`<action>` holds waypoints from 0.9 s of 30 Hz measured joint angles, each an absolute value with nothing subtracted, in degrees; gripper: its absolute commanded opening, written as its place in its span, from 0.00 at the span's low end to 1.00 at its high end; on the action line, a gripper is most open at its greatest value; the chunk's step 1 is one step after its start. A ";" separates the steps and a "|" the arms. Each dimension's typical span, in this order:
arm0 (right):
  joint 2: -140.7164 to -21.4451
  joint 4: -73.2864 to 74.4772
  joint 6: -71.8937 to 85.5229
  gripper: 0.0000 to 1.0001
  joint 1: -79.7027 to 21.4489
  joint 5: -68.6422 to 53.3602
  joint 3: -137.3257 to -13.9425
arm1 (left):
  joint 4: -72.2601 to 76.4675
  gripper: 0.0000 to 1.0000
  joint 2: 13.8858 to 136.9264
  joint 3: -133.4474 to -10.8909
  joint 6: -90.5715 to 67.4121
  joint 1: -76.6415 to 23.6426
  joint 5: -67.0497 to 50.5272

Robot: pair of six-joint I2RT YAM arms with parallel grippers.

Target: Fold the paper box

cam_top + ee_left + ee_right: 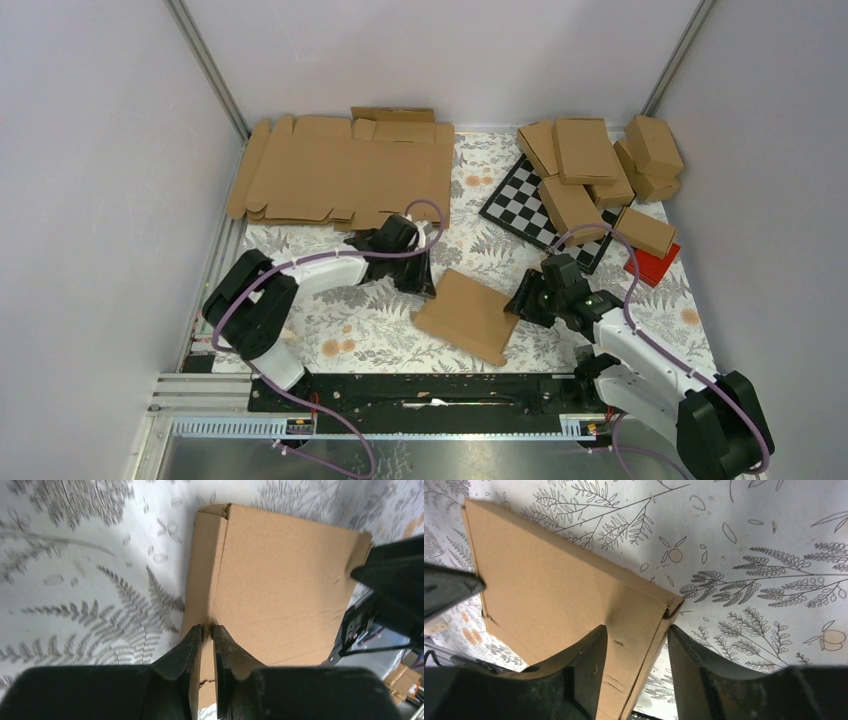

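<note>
Flanking paper box (468, 315) are left hand (210, 631), right hand (636, 631).

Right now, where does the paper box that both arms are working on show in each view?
Top external: paper box in the centre, lying askew on the table.
Left wrist: paper box fills the centre and right.
Right wrist: paper box runs from upper left down to bottom centre.
Shared landmark: the fern-print cloth under it, seen in all three.
</note>
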State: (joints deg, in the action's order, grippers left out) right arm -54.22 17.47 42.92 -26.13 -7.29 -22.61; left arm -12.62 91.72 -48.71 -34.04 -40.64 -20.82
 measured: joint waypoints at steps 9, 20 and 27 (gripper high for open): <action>-49.43 16.51 45.28 0.93 -26.24 -8.71 -20.51 | -10.76 0.22 97.25 -56.14 -33.61 -40.58 -14.90; -45.23 20.71 38.87 1.00 -26.35 -4.47 -27.18 | -15.42 0.52 78.11 -51.09 -33.45 -41.30 -3.70; -49.87 23.31 35.97 1.00 -26.35 -4.12 -33.98 | -19.62 0.86 60.62 -48.16 -34.92 -41.30 -1.04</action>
State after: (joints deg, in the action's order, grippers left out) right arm -49.87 23.31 35.97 -26.35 -4.12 -33.98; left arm -19.62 60.62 -48.16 -34.92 -41.30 -1.04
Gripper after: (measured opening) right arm 0.993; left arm 0.621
